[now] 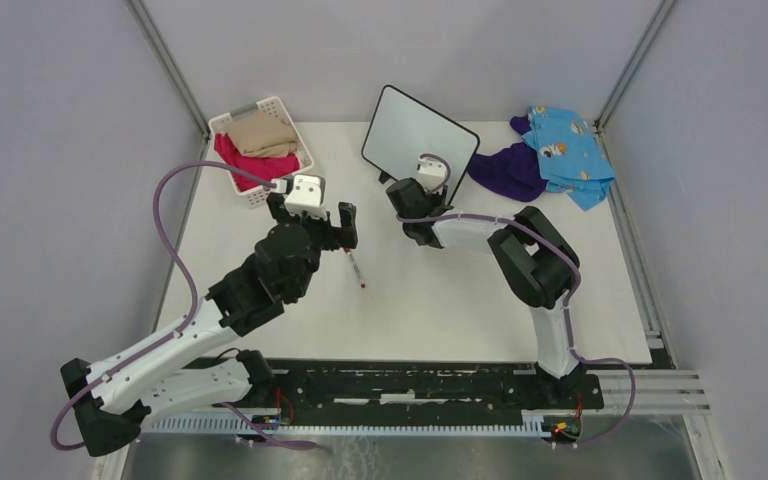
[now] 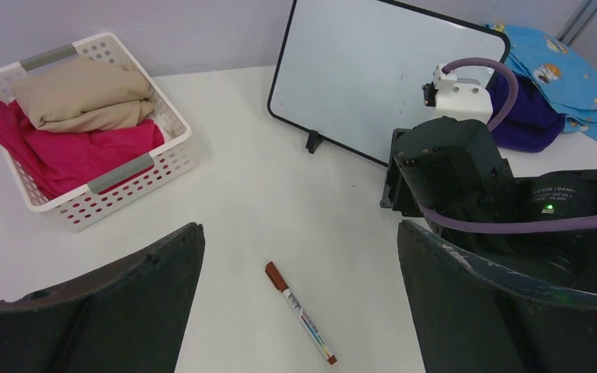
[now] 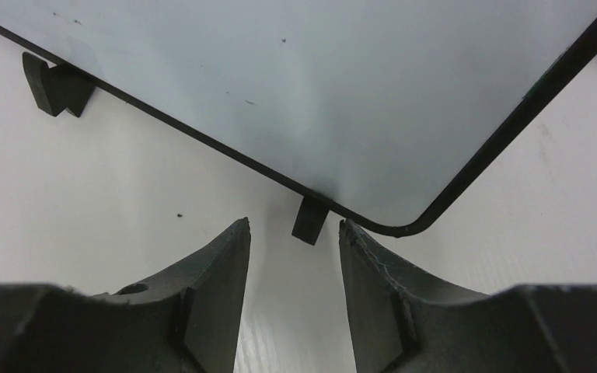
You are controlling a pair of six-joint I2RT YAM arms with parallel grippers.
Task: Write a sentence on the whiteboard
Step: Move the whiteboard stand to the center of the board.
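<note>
Whiteboard (image 1: 415,130) is at the far middle of the table (image 1: 440,300). It's propped on its little black feet and leaning back a bit. The long side runs on a diagonal, from far-left to nearer-right, and the white face looks toward the arms and slightly to the left. Up close the face only shows a few tiny dark specks.

The right end effector (image 3: 294,225) is parked low, right in front of the board's bottom edge near its rounded right corner. The fingers (image 3: 218,264) have a narrowish gap between them and aren't holding anything. One foot (image 3: 309,221) sits just past the tips, lined up with the gap.

The left end effector (image 2: 299,233) is spread wide and hanging over the marker (image 2: 299,313), not touching it. The marker lies flat on the table, well apart from the board. Its long axis runs roughly near to far, with the dark red cap end pointing at the far side.

A white basket (image 2: 124,194) with a beige cloth and a pink cloth in it is far left. A blue patterned cloth (image 1: 565,150) lies partly over a purple cloth (image 1: 508,170) just to the right of the board.
</note>
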